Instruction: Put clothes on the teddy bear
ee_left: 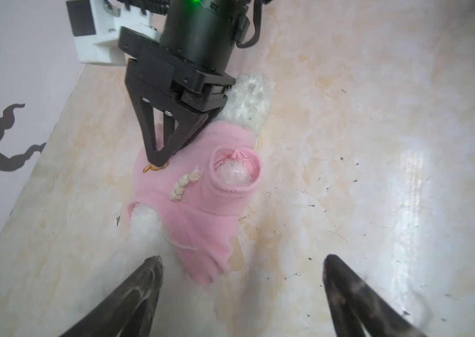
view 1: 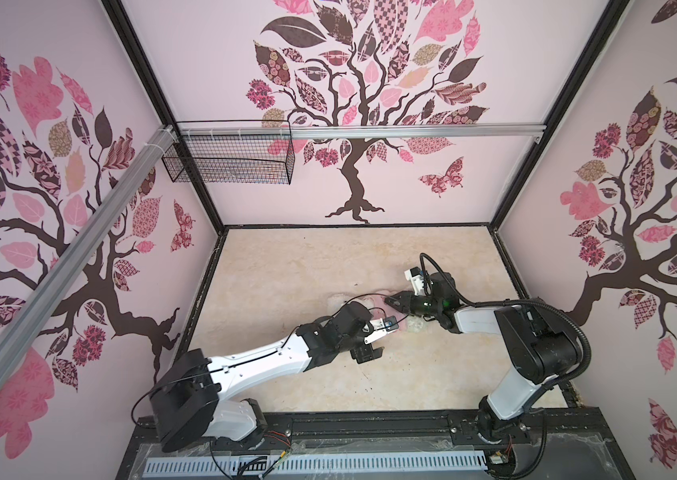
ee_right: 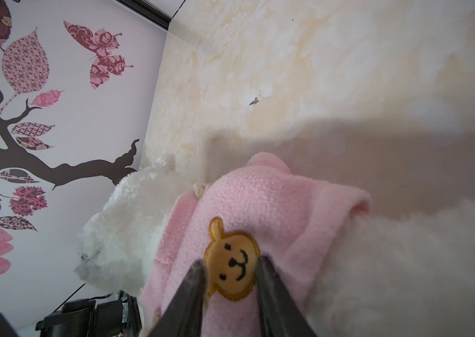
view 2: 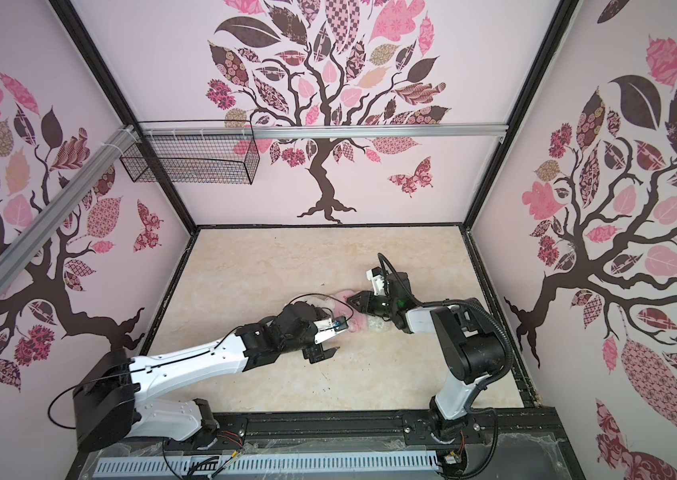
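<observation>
- Left wrist view, bottom edge: the left claw (ee_left: 242, 262) is spread wide and holds nothing. Its two dark fingers hang just short of the clothed toy.
- Just beyond, at frame centre, the teddy bear (ee_left: 247, 102) lies on the counter (ee_left: 376, 146) with the pink shirt (ee_left: 201, 210) pulled over its body. White fur fills one sleeve (ee_left: 236, 172), and a furry limb pokes out in the upper middle.
- Farther up, the right claw (ee_left: 157, 159) comes down onto the shirt front. In the right wrist view its jaws are narrowed either side of the bear-face patch (ee_right: 231, 271), pinching fleece between them.
- In both top views the bear sits mid-counter, slightly right of centre, between the two arms and mostly hidden by them.
- Handling, as I judge it: the bear is light and squashy. It will likely give under a pinch and skid on the smooth counter, so one claw should pin it.
- The fleece looks stretchy and prone to bunching. Hem or sleeve cuff would make better holds than loose fur, which could slip free.
</observation>
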You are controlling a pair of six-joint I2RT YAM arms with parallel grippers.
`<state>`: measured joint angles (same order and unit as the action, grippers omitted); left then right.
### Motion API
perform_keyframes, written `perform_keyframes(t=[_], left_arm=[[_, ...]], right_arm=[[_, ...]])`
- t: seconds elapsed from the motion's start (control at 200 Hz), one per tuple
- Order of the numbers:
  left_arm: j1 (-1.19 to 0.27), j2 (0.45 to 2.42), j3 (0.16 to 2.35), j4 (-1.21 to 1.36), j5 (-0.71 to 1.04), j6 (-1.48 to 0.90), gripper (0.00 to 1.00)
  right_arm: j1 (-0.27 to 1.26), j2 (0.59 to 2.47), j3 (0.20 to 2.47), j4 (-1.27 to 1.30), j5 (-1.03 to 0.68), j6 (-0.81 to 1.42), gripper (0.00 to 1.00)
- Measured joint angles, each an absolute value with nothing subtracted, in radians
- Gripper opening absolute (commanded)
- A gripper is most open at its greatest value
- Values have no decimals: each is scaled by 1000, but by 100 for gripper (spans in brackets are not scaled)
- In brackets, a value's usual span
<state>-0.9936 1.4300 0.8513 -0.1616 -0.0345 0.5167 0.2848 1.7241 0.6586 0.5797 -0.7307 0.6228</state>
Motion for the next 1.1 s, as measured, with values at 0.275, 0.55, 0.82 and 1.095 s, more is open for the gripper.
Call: perform_keyframes(t=[0.275, 0.55, 0.82, 1.095], left_arm=[[-994, 1683, 912, 4, -91, 795, 88], [-987, 1822, 980, 179, -152, 924, 60], [-923, 1790, 979, 154, -71, 856, 7], [-718, 1543, 991, -110, 279, 623, 0]], right_arm=[[266, 1756, 656, 648, -774, 693, 33], [262, 1756, 649, 656, -782, 700, 32], [207, 1703, 599, 663, -786, 716, 37], [186, 1158, 502, 549, -627, 585, 52]])
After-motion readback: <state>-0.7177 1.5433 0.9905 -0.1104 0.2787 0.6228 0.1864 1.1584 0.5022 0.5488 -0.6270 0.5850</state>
